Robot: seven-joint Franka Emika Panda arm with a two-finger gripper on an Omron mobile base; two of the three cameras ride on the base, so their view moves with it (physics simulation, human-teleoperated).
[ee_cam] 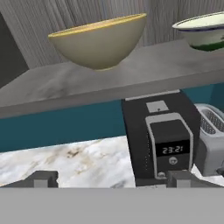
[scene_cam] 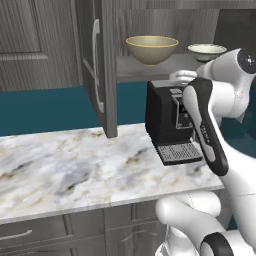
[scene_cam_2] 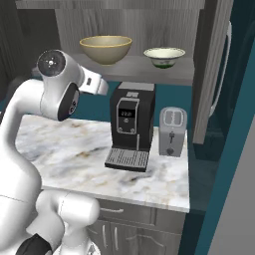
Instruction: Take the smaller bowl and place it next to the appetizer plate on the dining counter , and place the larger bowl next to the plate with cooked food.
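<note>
Shelf (scene_cam_2: pixel 149 69): larger bowl (scene_cam_2: pixel 105 49), smaller bowl (scene_cam_2: pixel 164 56)

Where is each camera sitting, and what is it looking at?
Left base view: behind the arm's left, facing the marble worktop and open cabinet; the arm rises at right.
Right base view: behind its right, facing the same worktop; the arm rises at left.
Hand view: on the hand, looking at the shelf; the gripper tips show at the bottom.
Shared: the larger bowl, the smaller bowl, the coffee machine.
</note>
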